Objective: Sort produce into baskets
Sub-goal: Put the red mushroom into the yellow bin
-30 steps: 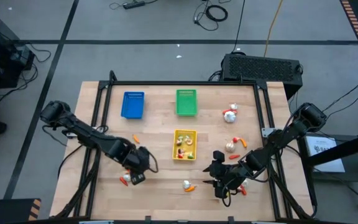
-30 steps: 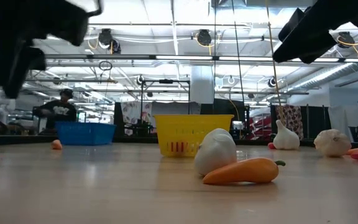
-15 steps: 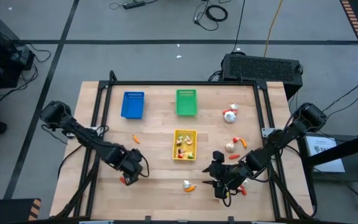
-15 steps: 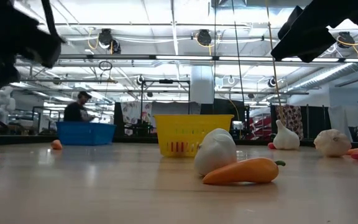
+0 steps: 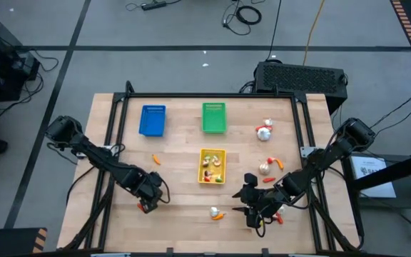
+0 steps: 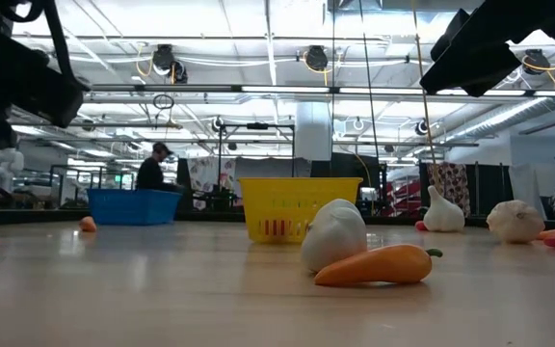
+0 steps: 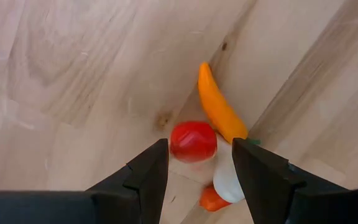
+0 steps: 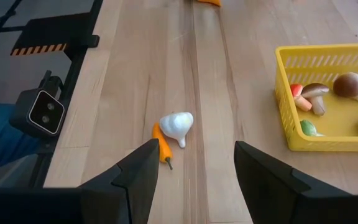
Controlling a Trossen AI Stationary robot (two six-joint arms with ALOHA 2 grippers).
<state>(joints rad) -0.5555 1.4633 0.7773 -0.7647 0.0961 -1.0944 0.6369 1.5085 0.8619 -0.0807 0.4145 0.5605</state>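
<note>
While the left gripper (image 7: 194,163) hangs low over the worktop's (image 5: 177,214) front-left area, its jaws are spread with a small red tomato-like piece (image 7: 193,141) between the fingertips (image 7: 148,168), not gripped. Just beside that piece: an orange pepper (image 7: 220,111), a white bit (image 7: 227,180) and an orange-red bit (image 7: 211,199), all lying on the wood.

Right gripper (image 8: 191,163) sits over the front-right area, jaws spread, holding nothing. Ahead of it a white garlic bulb (image 8: 176,126) lies touching a small orange pepper (image 8: 162,144); same pair shows in the high view at front centre.

Yellow basket (image 5: 212,166) is mid-worktop, with several pieces inside: a brown mushroom (image 8: 348,84), a green bit (image 8: 308,128), some red-orange bits. Blue basket (image 5: 152,120) is at back left, green basket (image 5: 214,117) at back centre, contents of both not readable.

Loose produce elsewhere: an orange piece (image 5: 156,160) left of the yellow basket, a white bulb (image 5: 264,131) at back right, another bulb (image 5: 264,168) with a red-orange piece (image 5: 277,163) near it to the right of the yellow basket.

Low view shows a person (image 6: 152,168) in the room behind the blue basket.
</note>
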